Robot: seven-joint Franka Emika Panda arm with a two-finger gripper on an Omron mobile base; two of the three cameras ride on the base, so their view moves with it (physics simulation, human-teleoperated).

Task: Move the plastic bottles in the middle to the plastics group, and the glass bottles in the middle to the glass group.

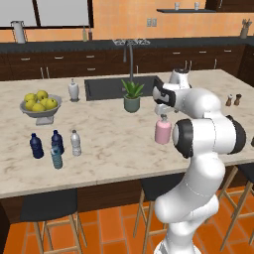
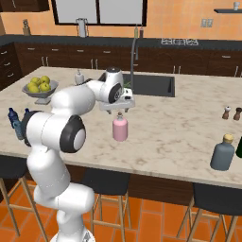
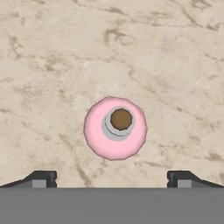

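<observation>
The squat pink bottle (image 3: 115,128), narrow-necked and brown-topped, is standing upright on bare marble counter (image 1: 109,131) mid-island, with the gripper (image 2: 119,109) hovering just above it, fingers spread wide and holding nothing, while a potted plant (image 1: 132,96) and the sink (image 1: 106,87) are sitting behind it.

One pink bottle (image 1: 162,131), two navy bottles (image 1: 36,146).
</observation>
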